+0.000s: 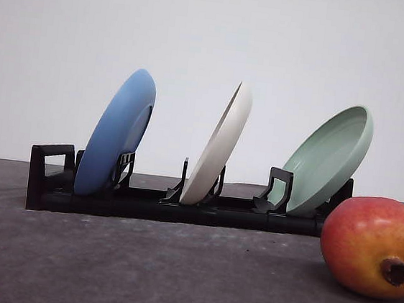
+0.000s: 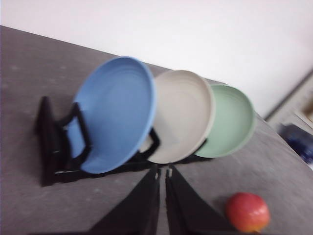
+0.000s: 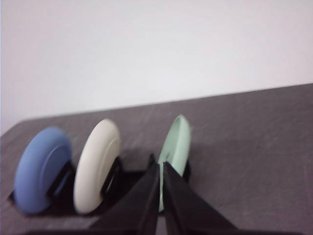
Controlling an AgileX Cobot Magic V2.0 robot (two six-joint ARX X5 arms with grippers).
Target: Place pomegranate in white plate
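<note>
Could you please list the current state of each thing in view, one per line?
pomegranate: lying on the table, free, crown stub towards the camera.
white plate: standing tilted in the rack's middle slot, empty.
blue plate: tilted in the left slot.
green plate: tilted in the right slot.
left pincer: shut, empty.
right pincer: shut, empty.

Left gripper [image 2: 162, 172]: two matte black fingers [image 2: 139, 203], each a flat wedge broad at the base and tapering to a narrow tip, with straight inner edges facing across a thin slit. Right gripper [image 3: 161, 167]: the same form, black and plain, its fingers [image 3: 183, 205] tapering to slim points, with no cables, screws or markings discernible on either.
</note>
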